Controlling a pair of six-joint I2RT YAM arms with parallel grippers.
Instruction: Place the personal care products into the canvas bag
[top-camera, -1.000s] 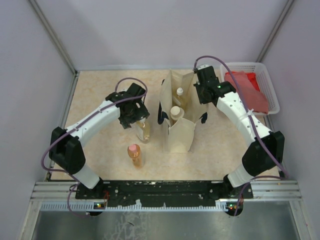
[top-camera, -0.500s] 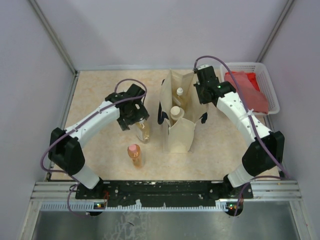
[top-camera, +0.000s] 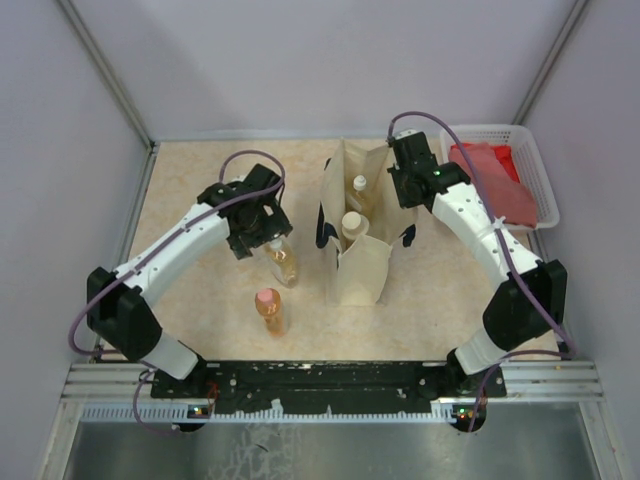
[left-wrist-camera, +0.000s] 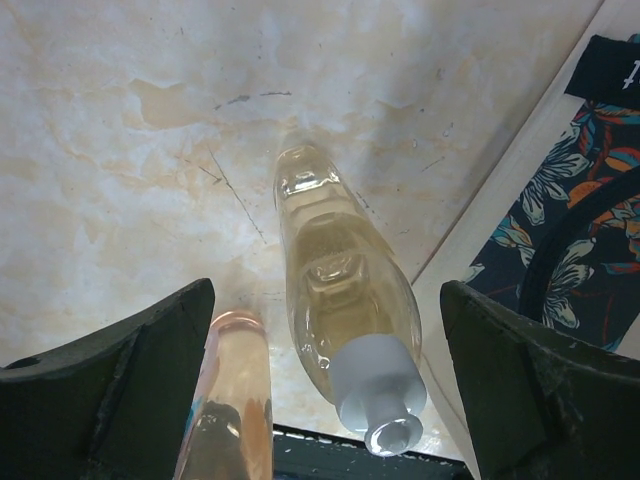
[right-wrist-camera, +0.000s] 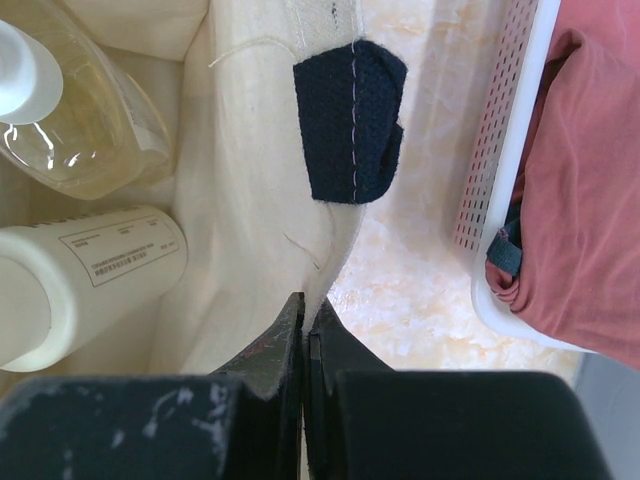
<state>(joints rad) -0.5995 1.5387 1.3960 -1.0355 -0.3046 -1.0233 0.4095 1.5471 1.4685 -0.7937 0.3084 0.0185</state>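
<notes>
Two bottles (top-camera: 352, 228) in one canvas bag (top-camera: 365, 275), amber bottle (top-camera: 283, 262) and orange bottle (top-camera: 270, 310) on bench (top-camera: 195, 180) left, left gripper (top-camera: 264, 236) apart, right gripper (right-wrist-camera: 305, 330) clamping bag rim

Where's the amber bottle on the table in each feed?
Top external: amber bottle left of centre, under the open left end effector, left of the bag.
Left wrist: amber bottle centre frame; bag at the right edge.
Right wrist: not in it; the amber one there is a second bottle, inside the bag.
Shared landmark: the bag.
</notes>
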